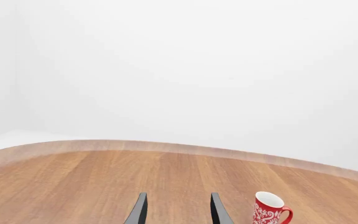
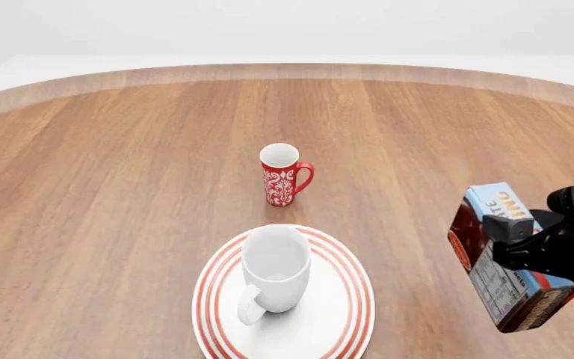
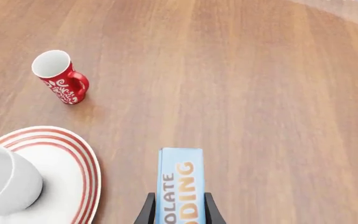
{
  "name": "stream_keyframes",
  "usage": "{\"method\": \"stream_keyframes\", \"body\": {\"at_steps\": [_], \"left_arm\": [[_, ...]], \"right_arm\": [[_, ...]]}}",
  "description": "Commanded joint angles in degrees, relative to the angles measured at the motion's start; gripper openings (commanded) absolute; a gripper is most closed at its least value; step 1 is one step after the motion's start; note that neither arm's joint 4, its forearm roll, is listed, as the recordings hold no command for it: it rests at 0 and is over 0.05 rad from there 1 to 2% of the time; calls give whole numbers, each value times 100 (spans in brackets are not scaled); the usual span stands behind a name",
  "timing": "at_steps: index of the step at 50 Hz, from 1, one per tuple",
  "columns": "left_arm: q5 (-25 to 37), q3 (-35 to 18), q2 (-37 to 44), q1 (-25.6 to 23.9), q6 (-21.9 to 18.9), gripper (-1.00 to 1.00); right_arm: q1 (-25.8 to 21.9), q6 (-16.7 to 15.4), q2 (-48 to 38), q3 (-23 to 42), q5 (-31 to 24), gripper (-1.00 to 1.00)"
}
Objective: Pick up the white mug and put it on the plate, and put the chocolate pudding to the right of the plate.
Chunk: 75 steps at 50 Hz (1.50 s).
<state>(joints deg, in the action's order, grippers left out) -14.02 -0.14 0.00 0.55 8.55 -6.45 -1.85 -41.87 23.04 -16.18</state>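
**Two of three task items near the front edge, pudding held to the right of the plate**

Two arms frame the scene, and we begin with what lies closest to us. In the front view the plate [image 2: 352,314] sits at the near edge of the table [image 2: 117,149], its red rings showing around the rim. We see the white mug [image 2: 275,275] standing upright on the plate, its mouth open to the camera and its loop handle pointing toward the near left. The right wrist view shows the same pair, the white mug [image 3: 5,179] resting inside the ringed plate [image 3: 73,154].

To the right of the plate, well apart from it, we find the right gripper [image 2: 526,247] clamped on the chocolate pudding [image 2: 492,224]. The carton is tilted, its light-blue lettered face turned upward and its dark side facing the plate. We cannot tell from the front view whether its lower end touches the wood. From the right wrist view we see the two dark fingers pressed against either side of the carton [image 3: 180,186].

At the left edge of the front view only a dark part of the left arm shows. In the left wrist view the left gripper [image 1: 177,210] holds nothing, its fingers spread apart over bare wood.

Farther out, near the middle of the table, we see a red mug [image 2: 283,176] standing upright, handle to the right, beyond the plate and apart from it.
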Motion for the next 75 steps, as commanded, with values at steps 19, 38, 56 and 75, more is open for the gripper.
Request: {"method": "stream_keyframes", "body": {"at_steps": [19,38,56,75], "left_arm": [[0,1,0,1,0,100],[2,0,0,8,2,100],[1,0,0,15,14,100],[-2,-2,0,16,13,100]], "right_arm": [[66,-22,-174,-510,363,-100],[73,-53,-401,-715,637,-100],[108,-88,-481,-826,765,-100],[144,-110,-627,-967,950,-100]]}}
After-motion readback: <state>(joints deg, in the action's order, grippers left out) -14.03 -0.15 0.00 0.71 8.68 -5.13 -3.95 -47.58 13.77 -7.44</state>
